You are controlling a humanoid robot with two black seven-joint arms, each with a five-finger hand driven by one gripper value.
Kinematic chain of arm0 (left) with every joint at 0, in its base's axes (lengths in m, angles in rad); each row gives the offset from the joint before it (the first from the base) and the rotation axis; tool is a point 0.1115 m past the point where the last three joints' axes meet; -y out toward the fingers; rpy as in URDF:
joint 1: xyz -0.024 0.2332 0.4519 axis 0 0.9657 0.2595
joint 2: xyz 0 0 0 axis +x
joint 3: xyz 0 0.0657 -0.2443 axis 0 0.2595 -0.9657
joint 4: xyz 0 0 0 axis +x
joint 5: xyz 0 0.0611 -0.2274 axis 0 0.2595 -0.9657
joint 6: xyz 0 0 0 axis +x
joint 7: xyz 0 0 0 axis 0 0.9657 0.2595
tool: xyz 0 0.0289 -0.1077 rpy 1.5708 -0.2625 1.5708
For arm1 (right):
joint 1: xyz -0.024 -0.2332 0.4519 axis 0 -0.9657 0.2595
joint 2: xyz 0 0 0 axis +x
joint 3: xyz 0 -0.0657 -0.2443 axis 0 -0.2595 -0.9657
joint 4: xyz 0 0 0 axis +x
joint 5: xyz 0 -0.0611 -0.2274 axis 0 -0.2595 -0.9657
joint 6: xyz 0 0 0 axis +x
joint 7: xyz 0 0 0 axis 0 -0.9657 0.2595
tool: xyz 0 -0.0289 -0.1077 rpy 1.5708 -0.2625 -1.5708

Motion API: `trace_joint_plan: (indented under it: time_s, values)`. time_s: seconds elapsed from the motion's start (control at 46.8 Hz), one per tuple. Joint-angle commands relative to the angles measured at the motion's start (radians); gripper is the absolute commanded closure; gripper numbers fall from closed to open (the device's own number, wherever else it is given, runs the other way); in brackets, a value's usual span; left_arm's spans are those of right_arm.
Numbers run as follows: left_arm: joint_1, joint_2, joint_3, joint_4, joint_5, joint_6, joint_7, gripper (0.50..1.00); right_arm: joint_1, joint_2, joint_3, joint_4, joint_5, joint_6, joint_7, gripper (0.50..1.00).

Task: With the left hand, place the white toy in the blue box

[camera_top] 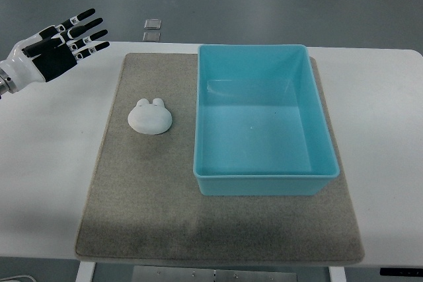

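White toy (150, 117): rounded, two small ear-like bumps on top; lies on the grey mat (158, 209), just left of the blue box (264, 185), apart from its wall. Blue box: rectangular, open-topped, on the mat's right half. Mat: lies on the white table (46, 183). Left hand (58, 45): upper left corner, above the table's far edge, fingers (89, 33) extended and spread, holding nothing, well apart from the toy.

Single steep overhead view, robot's side
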Motion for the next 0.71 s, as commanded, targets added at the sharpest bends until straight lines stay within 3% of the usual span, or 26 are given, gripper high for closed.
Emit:
trace_joint_plan:
  time_s: [0.0, 0.684]
  values:
    - [0.0, 0.0, 0.0, 0.0, 0.0, 0.0, 0.0, 0.504, 0.0, 0.0, 0.0, 0.0, 0.0, 0.0, 0.0, 0.564]
    - [-0.012, -0.003, 0.0, 0.002, -0.002, 0.0, -0.002, 0.504, 0.0, 0.0, 0.0, 0.0, 0.0, 0.0, 0.0, 0.564]
